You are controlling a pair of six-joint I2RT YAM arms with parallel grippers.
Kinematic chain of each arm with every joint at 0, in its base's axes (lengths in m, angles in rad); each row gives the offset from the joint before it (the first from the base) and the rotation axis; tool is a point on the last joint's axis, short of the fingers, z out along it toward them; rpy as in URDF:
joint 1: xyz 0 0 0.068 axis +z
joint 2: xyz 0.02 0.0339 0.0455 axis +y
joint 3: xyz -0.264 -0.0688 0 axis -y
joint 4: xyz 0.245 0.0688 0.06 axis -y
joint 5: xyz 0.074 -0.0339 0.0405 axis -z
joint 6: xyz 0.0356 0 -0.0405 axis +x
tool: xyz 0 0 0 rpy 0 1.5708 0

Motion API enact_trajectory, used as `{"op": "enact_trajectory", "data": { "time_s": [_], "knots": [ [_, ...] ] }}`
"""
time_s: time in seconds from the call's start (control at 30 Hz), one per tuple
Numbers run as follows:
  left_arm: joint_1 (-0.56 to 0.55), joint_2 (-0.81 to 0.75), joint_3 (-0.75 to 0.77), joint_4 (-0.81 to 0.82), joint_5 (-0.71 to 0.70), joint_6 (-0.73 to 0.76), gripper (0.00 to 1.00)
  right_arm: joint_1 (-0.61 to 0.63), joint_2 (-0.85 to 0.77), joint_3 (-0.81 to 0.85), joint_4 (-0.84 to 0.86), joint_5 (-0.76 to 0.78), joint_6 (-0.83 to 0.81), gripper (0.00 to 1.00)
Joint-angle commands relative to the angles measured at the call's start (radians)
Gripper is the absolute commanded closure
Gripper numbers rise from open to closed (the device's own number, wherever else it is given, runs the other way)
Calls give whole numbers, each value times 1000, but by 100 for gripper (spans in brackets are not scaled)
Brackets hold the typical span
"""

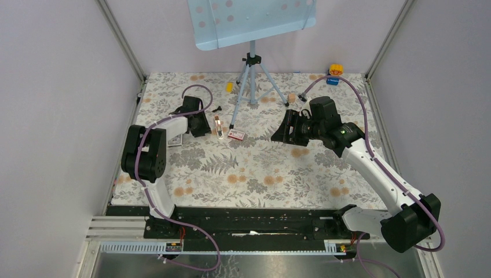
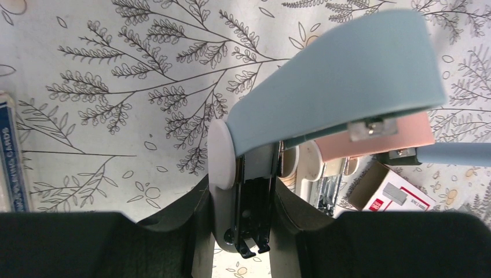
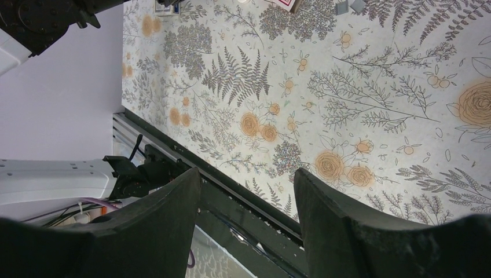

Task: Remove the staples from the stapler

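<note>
The stapler (image 1: 218, 125) lies left of the table's middle, blue-grey on top with a white base. My left gripper (image 1: 202, 123) reaches it from the left. In the left wrist view that gripper (image 2: 246, 191) is shut on the stapler's (image 2: 324, 81) pale rear end, with black inner metal showing between the fingers. Its blue-grey upper arm is swung up and away, and a pink plate shows behind it. Bright metal shows in the open channel; I cannot make out the staples as a strip. My right gripper (image 1: 286, 127) (image 3: 246, 174) hangs open and empty, right of centre.
A flat red-and-white box (image 1: 236, 135) (image 2: 394, 194) lies just right of the stapler. A dark patterned card (image 1: 175, 141) (image 2: 11, 156) lies by the left arm. A tripod (image 1: 252, 81) with a blue panel stands at the back, and a yellow object (image 1: 336, 70) sits in the far right corner.
</note>
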Motion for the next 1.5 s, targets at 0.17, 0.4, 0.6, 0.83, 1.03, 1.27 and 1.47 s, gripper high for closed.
{"op": "enact_trajectory", "data": {
  "time_s": [0.17,0.4,0.6,0.83,1.03,1.27,1.47],
  "knots": [
    [5,66,62,-81,-9,56,92,-8,-7,1,-5,8,-25,32],
    [5,109,84,-121,-4,70,74,-10,-9,1,-8,7,-32,32],
    [6,105,73,-132,-29,70,60,-13,-7,5,-9,5,-34,32],
    [5,103,64,-131,-35,62,50,-14,-7,2,-6,3,-33,32],
    [6,86,57,-126,-43,58,47,-15,-6,3,-4,1,-34,32],
    [6,57,58,-141,-96,61,45,-16,-6,-3,0,-2,-36,32],
    [5,74,87,-149,-85,62,51,-17,-9,-4,-1,-4,-39,32]
  ]
}}
